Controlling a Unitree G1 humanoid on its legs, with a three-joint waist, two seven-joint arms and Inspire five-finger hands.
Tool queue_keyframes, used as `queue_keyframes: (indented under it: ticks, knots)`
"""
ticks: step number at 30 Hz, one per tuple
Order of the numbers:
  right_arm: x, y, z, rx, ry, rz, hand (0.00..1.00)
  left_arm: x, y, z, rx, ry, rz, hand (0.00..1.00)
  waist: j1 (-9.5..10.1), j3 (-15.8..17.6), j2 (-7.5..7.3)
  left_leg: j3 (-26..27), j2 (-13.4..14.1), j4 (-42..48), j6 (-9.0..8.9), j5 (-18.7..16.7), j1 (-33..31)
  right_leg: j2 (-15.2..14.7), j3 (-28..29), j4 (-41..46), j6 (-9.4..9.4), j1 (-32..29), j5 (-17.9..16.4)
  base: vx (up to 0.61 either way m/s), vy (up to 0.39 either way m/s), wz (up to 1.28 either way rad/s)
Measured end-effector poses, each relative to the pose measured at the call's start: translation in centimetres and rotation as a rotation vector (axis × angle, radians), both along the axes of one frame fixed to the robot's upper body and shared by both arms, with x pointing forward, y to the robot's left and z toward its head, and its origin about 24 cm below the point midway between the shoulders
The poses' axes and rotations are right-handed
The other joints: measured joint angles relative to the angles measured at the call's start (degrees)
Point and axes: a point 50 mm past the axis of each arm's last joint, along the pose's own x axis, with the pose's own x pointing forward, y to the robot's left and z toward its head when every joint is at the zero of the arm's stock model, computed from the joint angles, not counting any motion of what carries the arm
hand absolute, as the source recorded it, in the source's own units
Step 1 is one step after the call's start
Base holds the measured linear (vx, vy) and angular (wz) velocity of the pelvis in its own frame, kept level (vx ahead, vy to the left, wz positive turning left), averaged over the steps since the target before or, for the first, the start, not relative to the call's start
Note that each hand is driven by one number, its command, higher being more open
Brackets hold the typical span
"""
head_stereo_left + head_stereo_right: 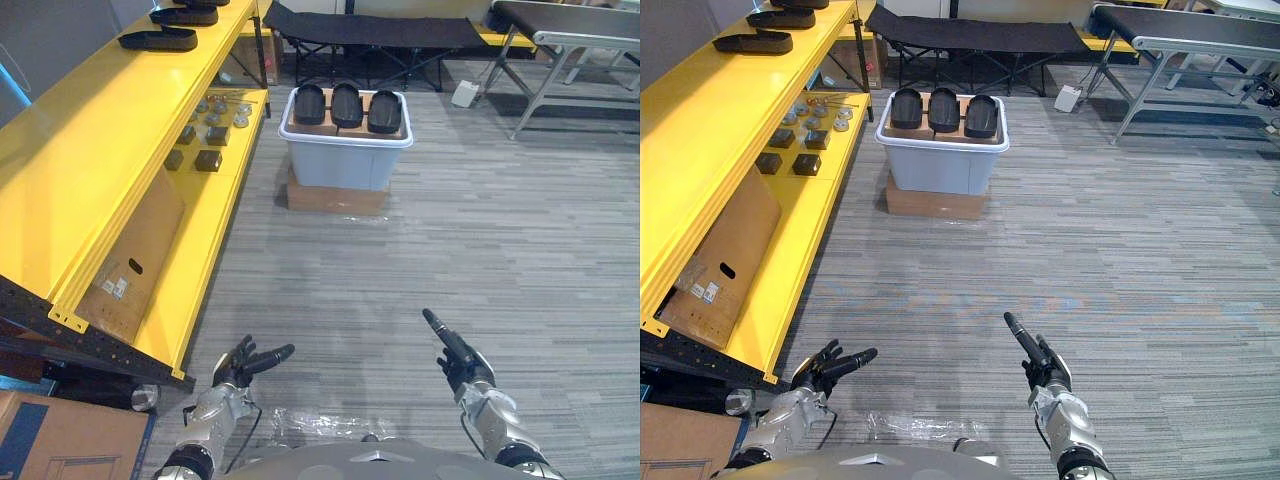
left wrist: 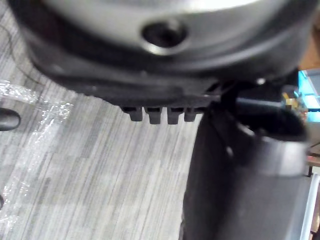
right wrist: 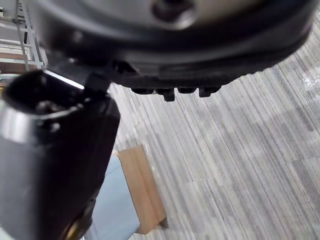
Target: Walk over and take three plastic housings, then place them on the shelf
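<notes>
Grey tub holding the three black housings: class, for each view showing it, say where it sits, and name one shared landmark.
Left eye view: grey tub upper centre, right of the yellow shelf.
Right eye view: upper centre-left.
Right wrist view: part of its wall, beside the cardboard box.
Shared landmark: that cardboard box under the tub.

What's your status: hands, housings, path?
Left hand, right hand open, empty. Three black housings atop grey bin ahead, untouched. Yellow shelf on the left. Plastic film on floor just ahead.
</notes>
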Motion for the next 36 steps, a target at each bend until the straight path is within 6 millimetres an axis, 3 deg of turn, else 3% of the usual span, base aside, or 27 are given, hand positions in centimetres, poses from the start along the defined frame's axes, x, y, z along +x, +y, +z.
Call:
queue_keyframes:
  ticks: [8,13,15,17,19,22,24,27,29,30,31,32,33,34,36]
  knots:
    - [-0.9,0.6,-0.5,-0.002,0.010,-0.014,1.00,-0.3,-0.6,0.0,-0.009,-0.022,-0.011,1.00,0.00,-0.17,0.08,0.33,0.02,0.58,0.41,0.22,-0.92,0.00,0.51,0.05,-0.14,-0.77,-0.07,-0.07,-0.012,-0.02]
    - [-0.4,1.7,-0.2,-0.023,-0.009,-0.022,1.00,-0.3,-1.7,0.3,-0.053,-0.053,-0.040,1.00,0.13,-0.24,0.22,1.53,0.07,0.66,2.06,-0.06,-1.74,-0.10,1.35,2.84,-1.22,-3.22,-1.06,-0.06,-0.001,-0.10]
    - [0.4,2.2,0.4,-0.029,-0.056,-0.059,1.00,0.6,-2.2,1.1,-0.064,-0.103,-0.062,1.00,-0.09,0.00,-0.32,1.56,-0.54,1.89,3.59,-1.15,-3.39,-2.34,1.38,13.58,-0.23,-9.19,-5.33,-0.04,0.031,-0.07]
    - [0.6,2.3,0.7,-0.035,-0.075,-0.067,1.00,1.0,-2.6,1.4,-0.076,-0.120,-0.061,1.00,0.01,0.06,-0.21,1.90,-0.61,2.66,4.26,-1.58,-3.92,-4.23,1.23,24.45,0.33,-14.64,-6.25,-0.02,0.051,-0.07]
    - [0.1,2.3,0.5,-0.029,-0.064,-0.092,1.00,1.3,-2.8,1.5,-0.067,-0.122,-0.070,1.00,-0.37,1.29,-1.09,1.16,-0.77,5.00,5.69,-2.01,-1.65,-7.43,0.82,38.31,0.60,-19.60,-6.58,0.07,0.087,0.18]
    - [-0.7,2.4,0.2,-0.031,-0.050,-0.086,1.00,1.4,-2.7,1.6,-0.053,-0.107,-0.064,1.00,-1.35,1.49,-1.34,-0.63,0.20,7.34,5.37,-3.67,-1.23,-7.00,1.13,32.43,0.67,-20.01,-7.99,0.15,0.049,0.37]
    - [-0.7,2.6,0.4,-0.044,-0.068,-0.063,1.00,1.5,-2.5,1.7,-0.046,-0.105,-0.067,1.00,-1.47,1.84,-1.26,-1.42,1.34,8.33,4.38,-4.45,-1.32,-5.79,1.39,24.46,1.44,-20.08,-7.20,0.15,-0.019,0.19]
    - [-0.7,2.9,0.4,-0.070,-0.070,-0.022,1.00,1.0,-2.3,1.4,-0.043,-0.069,-0.065,1.00,-0.86,2.60,-1.16,-2.17,3.36,12.08,1.73,-8.81,-1.27,-4.69,3.12,14.02,3.22,-19.90,-5.53,0.21,-0.155,0.07]
    - [-0.9,2.9,0.3,-0.068,-0.065,-0.021,1.00,0.8,-2.4,1.3,-0.046,-0.060,-0.067,1.00,-0.16,2.55,-1.41,-2.54,3.98,14.74,-0.03,-12.16,-0.93,-4.68,5.17,13.04,2.26,-19.67,-4.72,0.24,-0.257,0.07]
    - [-0.9,2.8,0.3,-0.071,-0.066,-0.021,1.00,0.8,-2.6,1.2,-0.058,-0.061,-0.060,1.00,-0.10,2.49,-0.94,-2.94,5.26,16.49,-0.81,-14.20,-0.94,-3.75,5.19,14.45,0.65,-19.82,-2.73,0.32,-0.319,0.21]
    - [-0.9,2.6,0.4,-0.079,-0.067,-0.021,1.00,0.8,-2.8,1.2,-0.084,-0.062,-0.039,1.00,-0.34,1.77,0.70,-3.65,8.28,17.82,-3.05,-16.37,-0.83,-1.58,4.07,17.30,-0.89,-20.03,-1.84,0.35,-0.322,0.22]
    - [-1.0,2.4,0.4,-0.083,-0.066,-0.020,1.00,0.7,-2.8,1.2,-0.093,-0.060,-0.029,1.00,-0.45,1.23,1.59,-3.72,9.75,17.82,-4.03,-16.82,-0.58,-0.51,3.52,17.70,-0.91,-20.00,-1.84,0.41,-0.302,0.25]
    - [-0.7,2.2,0.5,-0.091,-0.074,-0.021,1.00,0.6,-3.1,1.1,-0.120,-0.064,-0.002,1.00,-0.30,0.34,3.19,-3.51,12.09,21.00,-4.74,-16.13,-1.60,1.44,2.39,17.48,-2.08,-19.79,-1.60,0.36,-0.231,0.09]
    - [-0.5,2.1,0.7,-0.092,-0.080,-0.022,1.00,0.8,-3.2,1.2,-0.132,-0.070,0.013,1.00,-0.29,0.34,3.30,-3.10,12.93,25.23,-4.55,-15.47,-3.42,1.96,2.39,17.48,-3.84,-19.62,-0.88,0.44,-0.315,0.05]
    - [-0.1,1.6,1.2,-0.109,-0.103,-0.021,1.00,0.9,-4.0,1.3,-0.166,-0.080,0.048,1.00,0.00,1.09,4.31,0.13,18.74,46.88,-2.50,-8.23,-11.68,4.38,1.83,14.14,-6.64,-13.72,-1.66,0.49,-0.338,0.02]
